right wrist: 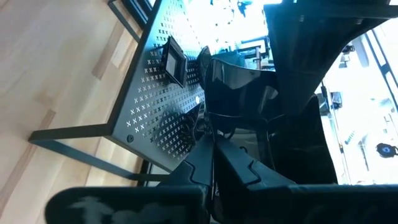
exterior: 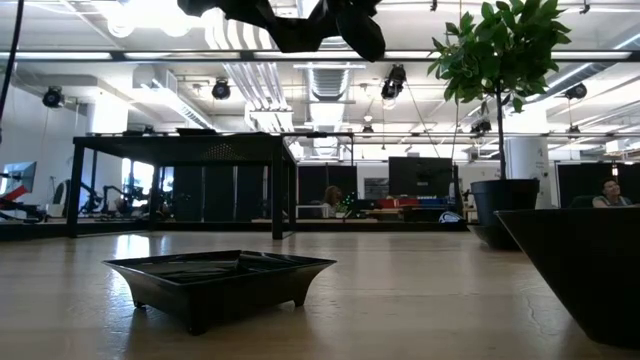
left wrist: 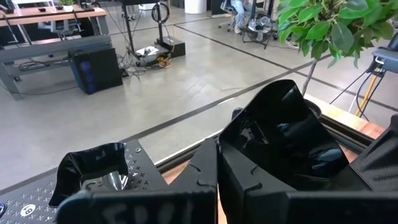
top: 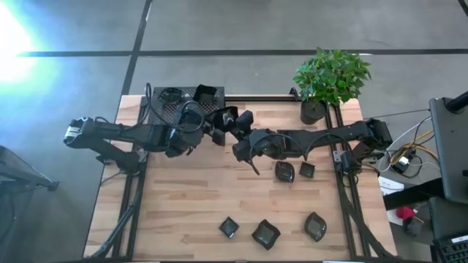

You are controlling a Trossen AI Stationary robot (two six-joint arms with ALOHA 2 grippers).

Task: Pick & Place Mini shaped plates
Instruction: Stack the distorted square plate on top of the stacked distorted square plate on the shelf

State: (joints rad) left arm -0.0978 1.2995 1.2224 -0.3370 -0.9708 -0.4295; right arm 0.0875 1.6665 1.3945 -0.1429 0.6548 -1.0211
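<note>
A glossy black mini plate (top: 229, 117) is held in the air between my two grippers, beside the near right corner of the black perforated stand (top: 170, 106). My left gripper (top: 219, 131) reaches it from the left and my right gripper (top: 241, 133) from the right, both shut on it. A second mini plate (top: 205, 93) sits on the stand's top by its underside. Several more mini plates lie on the wooden table: two (top: 284, 172) (top: 307, 170) under my right arm and three (top: 265, 234) along the near edge. My left gripper pinches the plate's rim (left wrist: 222, 146) between its two fingers, coming nearly level from the table's left. The plate (left wrist: 280, 137) stands on edge beyond the fingers, its hollow showing, clear of stand and table. My right gripper pinches another part of the same plate's rim (right wrist: 214, 134) between its two fingers, coming nearly level from the table's right. The plate (right wrist: 249, 93) stands on edge beyond the fingertips, lifted above the stand's corner.
A potted plant (top: 329, 80) stands at the far right corner. The stand (right wrist: 155, 93) fills the far left part of the table, with two mini plates on it. The table's middle (top: 197, 183) is bare wood.
</note>
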